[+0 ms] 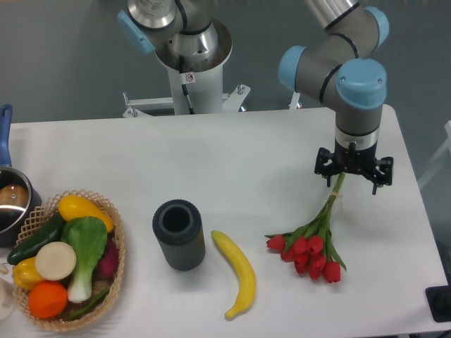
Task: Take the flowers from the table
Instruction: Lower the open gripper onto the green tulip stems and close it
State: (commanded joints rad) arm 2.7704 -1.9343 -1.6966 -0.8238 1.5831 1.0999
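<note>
Plainly, the only view is the fixed camera looking down on the white bench [232, 151]. The flowers [310, 243] lie toward the right edge of the bench, nearer its front than its back, with the red heads fanned toward the front and the green stems running up and back. The pincer [350, 171] hangs straight down from the arm right over the upper end of those stems, so the stem tips vanish beneath its dark body. Its jaws are spread wide, plain to see from above, and the stems are not gripped.

The step in hand looks like the approach: the arm is placed above the stem end, and the bunch seems to rest on the bench still. The next move likely calls for lining up over the tied stems and lowering to them, then a firm squeeze and a straight lift, slow enough that the heavier heads do not swing or slip.

Other things sit well apart toward the front: a banana [238, 271], a dark ribbed cup [178, 234], a basket [116, 271] of vegetables at the front left corner, and a pot [10, 201] at the left edge.
</note>
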